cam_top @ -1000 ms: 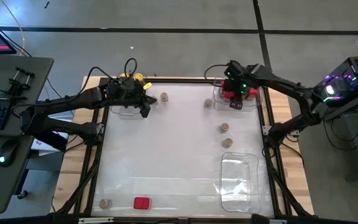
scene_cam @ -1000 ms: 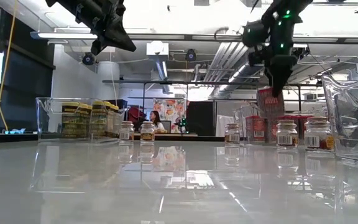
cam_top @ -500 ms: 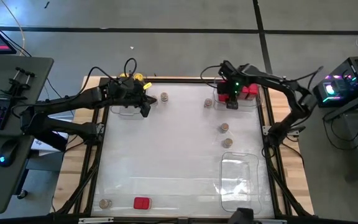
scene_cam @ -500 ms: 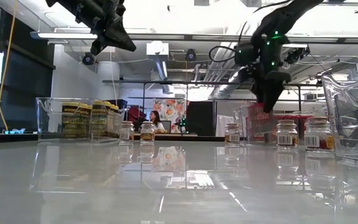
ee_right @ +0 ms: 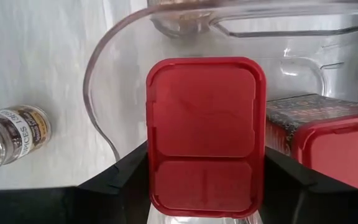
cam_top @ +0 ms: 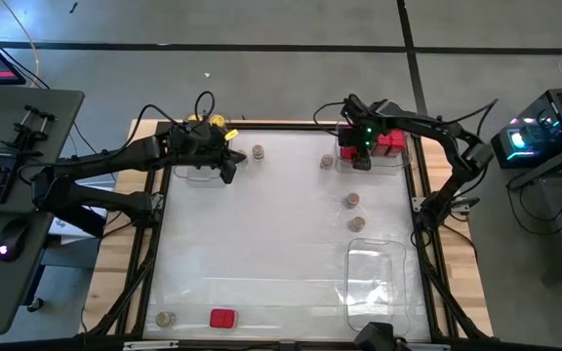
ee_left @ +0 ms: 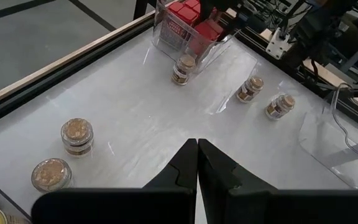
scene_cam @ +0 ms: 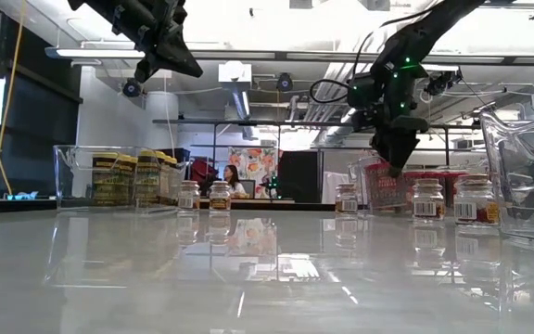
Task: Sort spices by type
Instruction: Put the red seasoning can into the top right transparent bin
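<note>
Red box (ee_right: 205, 134) sits between the right gripper (cam_top: 361, 156)'s fingers, clamped, inside the clear tray (ee_right: 107, 81) among other red boxes; only the wrist view shows that grip. Left gripper (ee_left: 197, 163) hovers pressed together above the counter (cam_top: 271, 234).

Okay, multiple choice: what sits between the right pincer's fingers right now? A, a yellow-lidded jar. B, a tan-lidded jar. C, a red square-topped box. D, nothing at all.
C: the right wrist view shows the red square-topped box framed between the right pincer fingers, over the clear tray that already holds other red boxes.
</note>
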You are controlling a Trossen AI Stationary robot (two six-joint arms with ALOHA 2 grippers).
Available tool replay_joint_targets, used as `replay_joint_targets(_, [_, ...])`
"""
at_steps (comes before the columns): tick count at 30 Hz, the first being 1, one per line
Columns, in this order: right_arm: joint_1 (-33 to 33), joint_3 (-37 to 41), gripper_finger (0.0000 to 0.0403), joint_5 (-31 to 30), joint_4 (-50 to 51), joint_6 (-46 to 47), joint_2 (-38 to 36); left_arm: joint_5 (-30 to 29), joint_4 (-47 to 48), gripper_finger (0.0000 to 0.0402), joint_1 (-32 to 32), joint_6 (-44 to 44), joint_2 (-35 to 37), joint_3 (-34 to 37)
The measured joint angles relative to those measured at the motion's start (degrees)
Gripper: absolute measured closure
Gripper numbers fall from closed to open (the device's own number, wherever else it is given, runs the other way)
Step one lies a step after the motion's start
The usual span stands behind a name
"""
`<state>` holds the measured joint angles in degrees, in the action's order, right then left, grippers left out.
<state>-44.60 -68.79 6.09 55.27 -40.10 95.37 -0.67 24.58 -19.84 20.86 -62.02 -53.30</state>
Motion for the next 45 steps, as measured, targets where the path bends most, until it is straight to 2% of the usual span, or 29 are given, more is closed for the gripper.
replay_joint_targets(8, [0.0,0.0,0.0136,0.3,0.1,1.7,0.0,0.0,0.0,0.0402,0.0,0.0,0.0,0.0])
replay_joint_targets(15, [0.0,-1.1,0.0131,-1.2,2.8,2.4,0.0,0.0,0.0,0.0401,0.0,0.0,0.0,0.0])
replay_joint_targets(20, [-0.2,-5.1,0.0129,-4.0,10.5,-0.9,0.0,0.0,0.6,0.0402,0.0,0.0,0.0,0.0])
replay_joint_targets(25, [-1.2,-9.3,0.0134,-4.8,12.9,-1.9,-0.1,0.0,2.5,0.0402,0.0,0.0,0.0,0.0])
replay_joint_targets(28, [-1.9,-10.6,0.0165,-4.3,11.0,0.6,-0.1,0.0,3.3,0.0402,0.0,-0.1,0.0,0.0])
replay_joint_targets(30, [-2.4,-10.8,0.0204,-1.4,9.4,3.8,-0.1,0.0,3.4,0.0401,0.0,0.0,0.0,0.0])
replay_joint_targets(35, [-2.8,-8.1,0.0370,6.3,8.7,9.2,-0.1,0.0,3.4,0.0401,0.0,-0.4,0.0,0.0])
replay_joint_targets(36, [-2.8,-7.0,0.0385,7.7,8.7,9.9,-0.1,0.0,3.4,0.0401,0.0,-0.5,0.0,0.0])
replay_joint_targets(40, [-2.3,-3.1,0.0394,8.9,7.9,11.8,-0.1,0.0,3.4,0.0401,0.0,-0.5,0.0,0.0])
replay_joint_targets(45, [-1.5,-2.6,0.0400,7.9,5.7,12.0,-0.1,0.0,3.4,0.0401,0.0,0.0,0.0,0.0])
